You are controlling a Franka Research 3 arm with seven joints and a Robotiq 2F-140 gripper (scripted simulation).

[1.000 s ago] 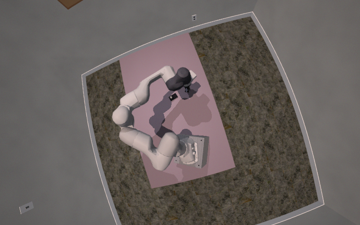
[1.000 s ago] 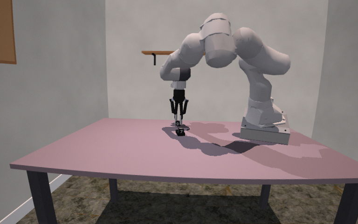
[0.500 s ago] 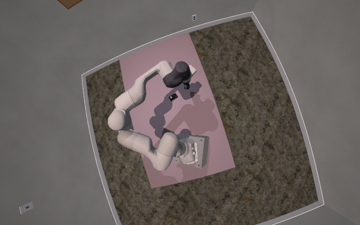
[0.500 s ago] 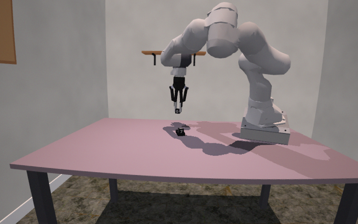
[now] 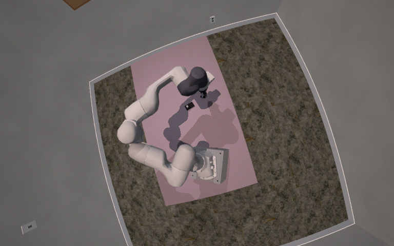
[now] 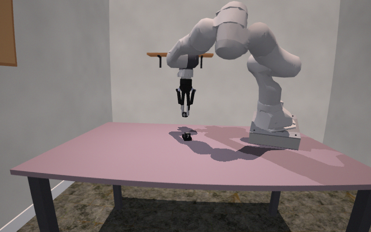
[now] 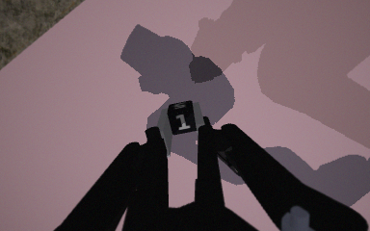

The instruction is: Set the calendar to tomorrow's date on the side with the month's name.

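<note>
you see the hand raised well above the pink tabletop, clamped on one black cube; its face shows a 1 in the wrist view and a 0 from the exterior. the tray, holding the other cube with a 7 facing out, sits below on the tabletop.

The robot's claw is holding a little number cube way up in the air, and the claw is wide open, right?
Not wide open. The gripper is shut on the number cube, pinching it between its fingers, as the wrist view shows. It does hang high above the table.
</note>
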